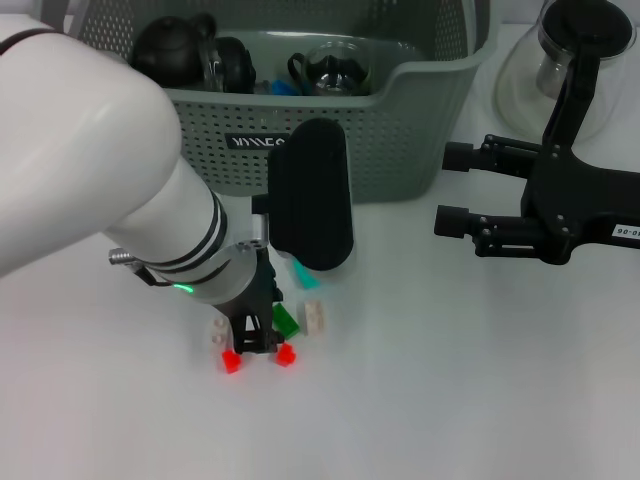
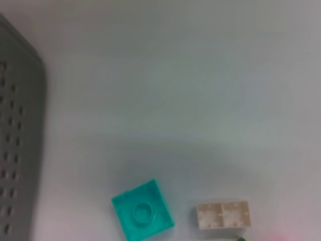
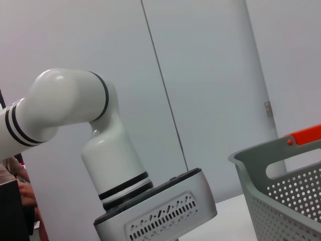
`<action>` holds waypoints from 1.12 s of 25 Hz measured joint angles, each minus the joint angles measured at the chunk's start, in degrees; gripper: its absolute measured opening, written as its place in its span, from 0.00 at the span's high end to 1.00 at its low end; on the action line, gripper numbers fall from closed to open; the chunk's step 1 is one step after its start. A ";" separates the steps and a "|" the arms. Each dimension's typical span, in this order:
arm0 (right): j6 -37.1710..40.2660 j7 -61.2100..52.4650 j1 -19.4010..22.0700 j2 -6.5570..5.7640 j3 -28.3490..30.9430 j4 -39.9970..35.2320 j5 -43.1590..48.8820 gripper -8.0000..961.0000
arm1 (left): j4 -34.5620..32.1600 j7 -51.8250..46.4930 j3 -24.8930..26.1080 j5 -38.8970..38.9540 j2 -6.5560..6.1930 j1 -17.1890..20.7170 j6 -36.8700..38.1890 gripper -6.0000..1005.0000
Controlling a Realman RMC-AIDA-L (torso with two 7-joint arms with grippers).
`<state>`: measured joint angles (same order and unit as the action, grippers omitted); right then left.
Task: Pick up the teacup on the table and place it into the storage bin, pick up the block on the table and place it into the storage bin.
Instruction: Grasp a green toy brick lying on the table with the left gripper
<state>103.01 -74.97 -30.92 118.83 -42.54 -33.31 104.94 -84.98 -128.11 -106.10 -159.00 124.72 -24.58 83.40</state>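
Left gripper is down at the table, black fingers spread apart with nothing between them, so it is released and empty. It sits right in the cluster of small blocks, and that is the relation that matters: the green block lies just to the right of the fingertips, its long side running diagonally from back left to front right. A pale block pokes out just to the left of the gripper, partly hidden by it.

Moving right, the cream block lies just beside the green one, and a teal block sits a little farther back, half covered by the black wrist camera housing. The left wrist view catches the teal one and the cream one near each other on bare table.

Behind them stands the storage bin, close to the blocks, already holding dark teaware; no teacup shows on the table, so my read is that the block step is in hand. The left arm is plainly the nearer one.

Far right, the right gripper hovers parked over the table, well apart from the blocks, black fingers parted and empty.
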 joint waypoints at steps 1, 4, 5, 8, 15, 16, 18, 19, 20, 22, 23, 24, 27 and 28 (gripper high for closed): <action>0.00 0.00 0.02 0.00 0.00 0.00 0.00 0.11 | 0.00 -0.66 0.04 0.00 -0.02 -0.08 0.00 0.54; 0.05 0.00 0.07 0.00 0.06 0.00 0.00 0.11 | -0.23 -2.10 0.62 0.10 -0.06 -0.31 0.03 0.54; 0.07 0.00 0.07 0.00 0.07 0.00 0.00 0.11 | -0.33 -2.20 0.82 0.20 -0.07 -0.36 0.12 0.54; 0.13 0.00 0.01 0.00 0.09 0.00 0.00 0.11 | -0.57 -2.52 1.27 0.41 -0.09 -0.42 0.45 0.54; 0.37 0.00 0.29 -0.12 0.10 0.00 0.00 0.11 | -0.11 -3.52 0.19 -0.20 -0.09 -0.65 0.39 0.54; 0.58 0.00 0.35 -0.17 0.15 0.00 0.00 0.11 | -0.12 -3.64 0.02 -0.35 -0.09 -0.66 0.40 0.54; 0.83 0.00 0.47 -0.25 0.32 0.00 0.00 0.11 | -0.35 -3.87 -0.17 -1.03 -0.09 -0.64 0.46 0.54; 0.85 0.00 0.48 -0.27 0.38 0.00 0.00 0.11 | -0.44 -3.88 -0.18 -1.27 -0.09 -0.60 0.46 0.54; 0.86 0.00 0.48 -0.30 0.43 0.00 0.00 0.11 | -0.45 -3.88 -0.21 -1.36 -0.09 -0.57 0.48 0.54; 0.88 0.00 0.44 -0.32 0.45 0.00 0.00 0.11 | -0.40 -3.89 -0.49 -1.45 -0.09 -0.55 0.48 0.54; 0.88 0.00 0.42 -0.33 0.45 0.00 0.00 0.11 | -0.26 -3.89 -0.75 -1.46 -0.09 -0.57 0.45 0.54; 0.88 0.00 0.40 -0.33 0.45 0.00 0.00 0.11 | -0.19 -3.90 -0.92 -1.46 -0.09 -0.61 0.40 0.54; 0.88 0.00 0.52 -0.35 0.45 0.00 0.00 0.11 | 0.00 -3.90 -1.46 -1.48 -0.09 -0.68 0.15 0.54; 0.88 0.00 0.58 -0.35 0.44 0.00 0.00 0.11 | 0.03 -3.90 -1.59 -1.49 -0.09 -0.70 0.12 0.54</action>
<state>103.89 -74.97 -30.34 118.47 -42.09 -33.31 104.94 -84.95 -132.01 -107.69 -160.49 124.62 -25.28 83.52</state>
